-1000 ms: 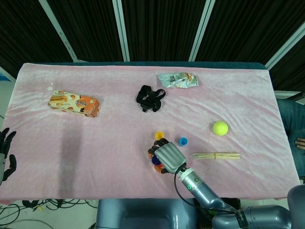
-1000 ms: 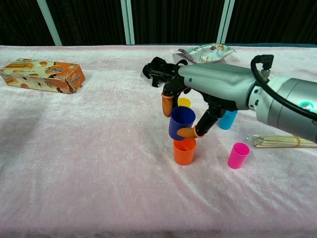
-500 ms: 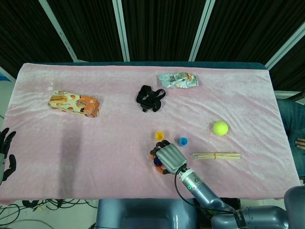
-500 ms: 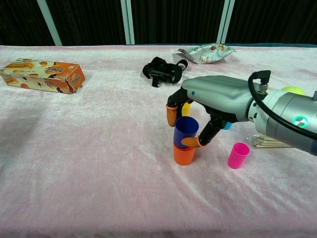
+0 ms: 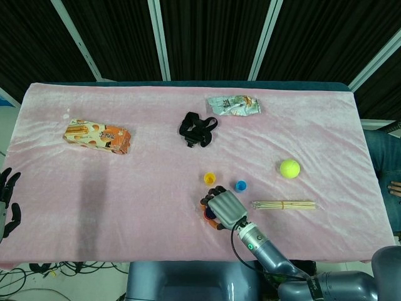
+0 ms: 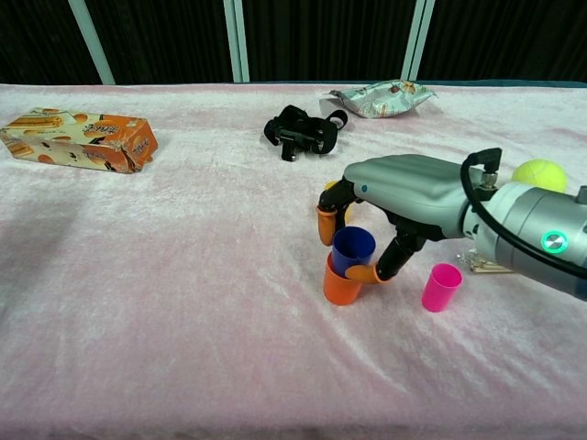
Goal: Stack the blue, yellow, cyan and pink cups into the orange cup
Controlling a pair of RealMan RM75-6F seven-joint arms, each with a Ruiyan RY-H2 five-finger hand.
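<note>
Covering the table, pink plush cloth (image 6: pixel 183 275), dark slatted wall (image 5: pixel 207 37) behind

The tabletop (image 5: pixel 150 182) is covered by a pink cloth. On it are seen a snack box (image 5: pixel 97 137), a black strap (image 5: pixel 198 128), a foil packet (image 5: pixel 234 105), a yellow ball (image 5: pixel 289 167), a stick bundle (image 5: pixel 284 204), and the orange cup (image 6: pixel 341 285), pink cup (image 6: pixel 440 287), yellow cup (image 5: pixel 210 179) and cyan cup (image 5: pixel 241 185).

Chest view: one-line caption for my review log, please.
Right hand holds the blue cup seated in the orange cup, with the pink cup standing apart nearby.
</note>
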